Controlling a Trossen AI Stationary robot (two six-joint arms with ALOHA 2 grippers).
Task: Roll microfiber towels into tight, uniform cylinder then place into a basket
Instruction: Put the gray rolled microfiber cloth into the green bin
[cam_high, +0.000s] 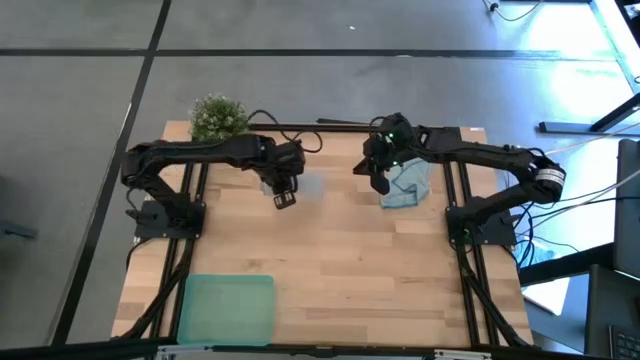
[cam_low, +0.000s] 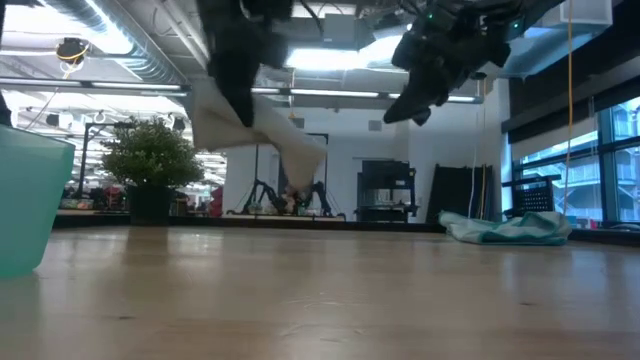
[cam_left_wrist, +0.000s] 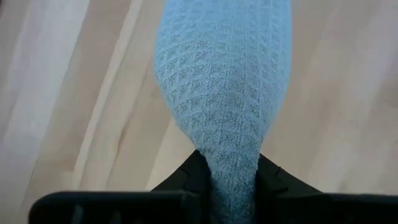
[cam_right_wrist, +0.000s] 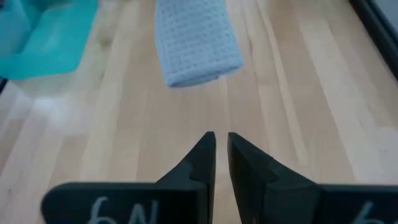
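Above bare wood, waffle-textured grey towel (cam_left_wrist: 224, 93) (pinched) narrows between left end effector (cam_left_wrist: 233, 180).

Basket (cam_low: 25, 205) cut off at frame edge

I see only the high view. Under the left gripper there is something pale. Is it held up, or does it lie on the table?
Observer: Held up. In the low view the pale grey waffle-weave microfiber towel hangs from the left gripper, clear of the wooden table.
Operator: Is the grip good?
Observer: The left wrist view shows the cloth pinched between the jaws at one narrow, gathered end.
Operator: Does the right gripper carry the light blue towel?
Observer: No. The right wrist view shows the right gripper with its jaws nearly together and nothing between them. In the low view the crumpled light blue microfiber towel lies on the table, apart from it.
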